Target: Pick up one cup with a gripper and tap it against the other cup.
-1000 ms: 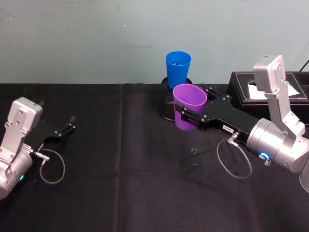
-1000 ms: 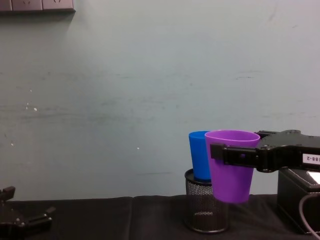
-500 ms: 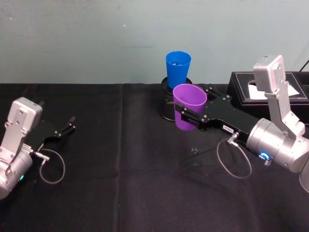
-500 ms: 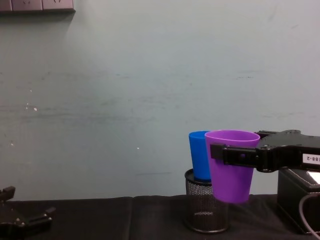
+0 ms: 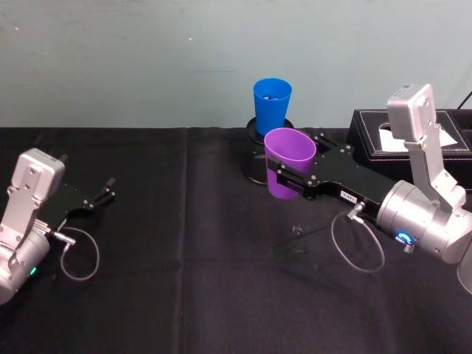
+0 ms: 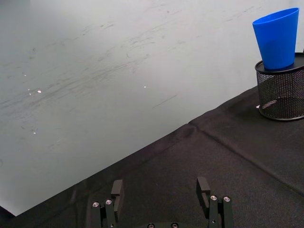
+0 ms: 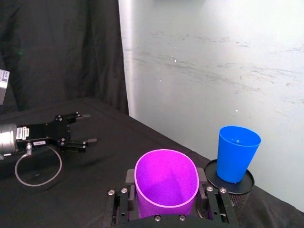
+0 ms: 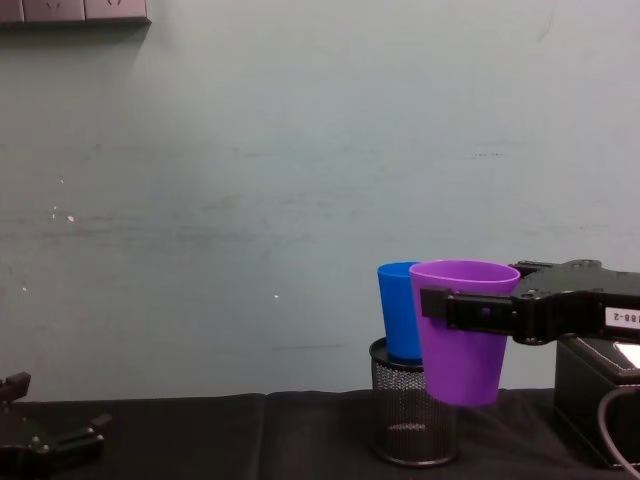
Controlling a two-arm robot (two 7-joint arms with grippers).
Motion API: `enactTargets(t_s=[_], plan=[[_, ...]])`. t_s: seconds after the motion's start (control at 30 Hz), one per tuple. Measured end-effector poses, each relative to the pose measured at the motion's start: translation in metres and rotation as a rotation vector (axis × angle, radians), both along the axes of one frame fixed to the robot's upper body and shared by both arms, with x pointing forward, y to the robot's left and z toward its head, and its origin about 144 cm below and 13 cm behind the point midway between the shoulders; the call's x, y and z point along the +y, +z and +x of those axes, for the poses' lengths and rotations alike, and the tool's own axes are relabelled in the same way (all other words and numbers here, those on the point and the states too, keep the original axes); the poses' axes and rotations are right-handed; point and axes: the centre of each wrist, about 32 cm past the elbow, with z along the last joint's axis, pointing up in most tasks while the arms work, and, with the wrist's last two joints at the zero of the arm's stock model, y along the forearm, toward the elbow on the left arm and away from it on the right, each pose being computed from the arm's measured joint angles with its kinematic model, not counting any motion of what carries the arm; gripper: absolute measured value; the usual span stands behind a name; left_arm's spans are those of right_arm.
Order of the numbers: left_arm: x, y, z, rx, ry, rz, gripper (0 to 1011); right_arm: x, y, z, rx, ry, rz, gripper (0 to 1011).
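Nearest the robot, the black-clothed table (image 5: 184, 258) lies bare in front, and low over its left side the left gripper (image 5: 109, 189) sits parked with its fingers spread apart, nothing between them. Farther in and to the right, the right gripper (image 5: 284, 177) reaches forward and leftward from its silver-grey arm; its black flat fingers (image 8: 470, 310) are clamped on either side of the purple cup (image 5: 287, 156), gripping it a little below the rim. The cup hangs clear of the table, roughly upright with its mouth up. Just behind it stands a black wire-mesh pen holder (image 5: 254, 158) with the blue cup (image 5: 271, 103) seated in its top, rim up. In the chest view the purple cup overlaps both the blue cup and the holder, but the right wrist view shows a gap between the two cups – near, not touching. To the right, beside the holder and behind the arm, rests a black box (image 5: 366, 133). A pale green wall closes the scene behind.
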Motion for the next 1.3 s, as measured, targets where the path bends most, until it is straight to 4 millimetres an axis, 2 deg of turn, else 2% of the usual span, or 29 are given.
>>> enactTargets(t_s=[1.3], plan=[[0.0000,0.0000,0.0000,0.000,0.000,0.000,1000,0.0000,0.0000,0.0000,0.000,0.000,0.000,733]])
